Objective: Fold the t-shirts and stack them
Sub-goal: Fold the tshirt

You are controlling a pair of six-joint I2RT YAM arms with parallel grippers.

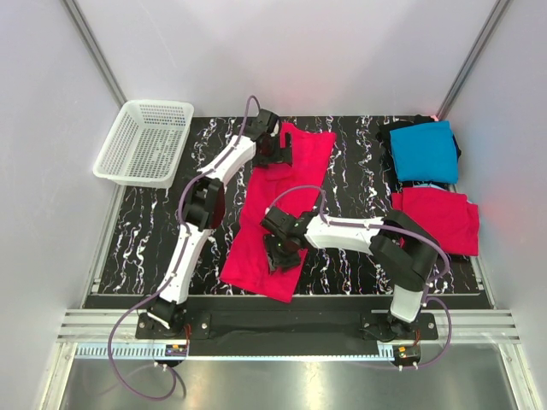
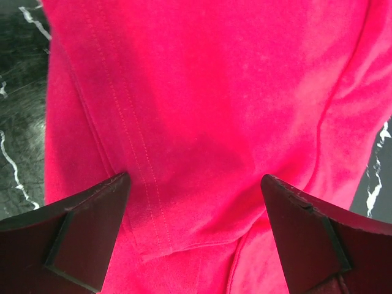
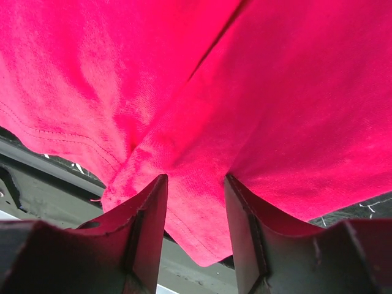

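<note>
Left jaws wide above the red t-shirt (image 1: pixel 255 249); right jaws narrower around its edge, grip unclear.

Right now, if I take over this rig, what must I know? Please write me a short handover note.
Left gripper: wide open over the far end of the centre red t-shirt, holding nothing.
Right gripper: at that shirt's near edge, jaws partly apart; I cannot tell whether it grips the cloth.
Done: the turquoise t-shirt lies folded on the black t-shirt at the far right. The second red t-shirt lies folded just nearer than them.
Left: the centre shirt lies as a long strip and probably needs folding shorter. Then stack all the shirts.
</note>
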